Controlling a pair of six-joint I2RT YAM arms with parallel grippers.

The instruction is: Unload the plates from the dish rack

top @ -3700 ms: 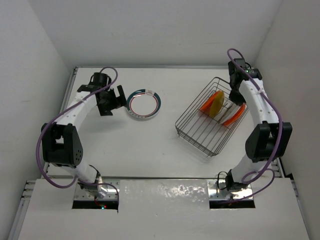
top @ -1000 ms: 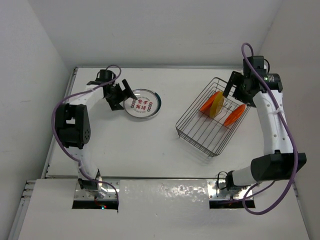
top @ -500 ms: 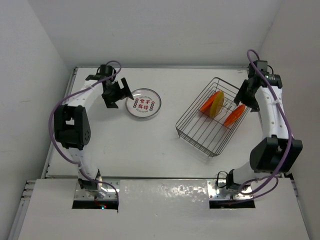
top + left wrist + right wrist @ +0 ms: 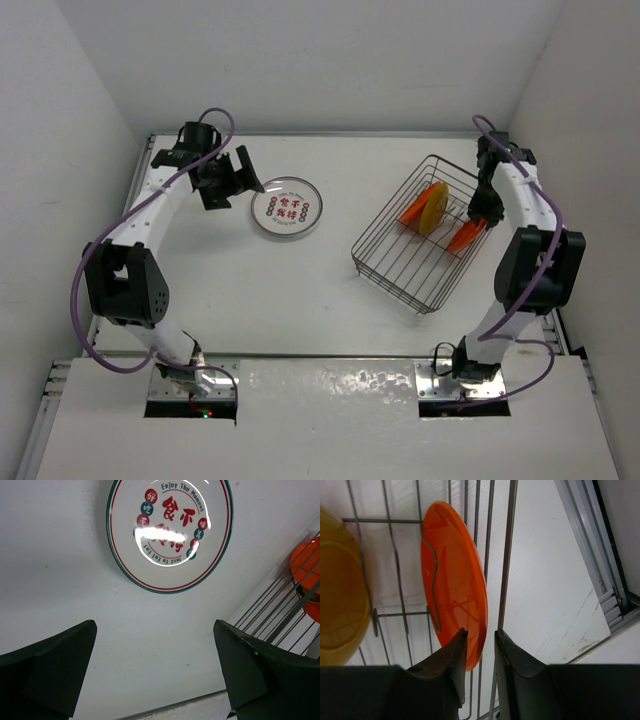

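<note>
Plates stand on edge in the dish rack near the right edge of the table, whose metal rail the right wrist view shows, just past the rack's side wire. There our right gripper straddles the rim of the end orange plate, jaws narrow, and we cannot tell whether they pinch it. Our left gripper gapes wide, holding nothing, beside the printed plate lying flat, well apart from the rack.
</note>
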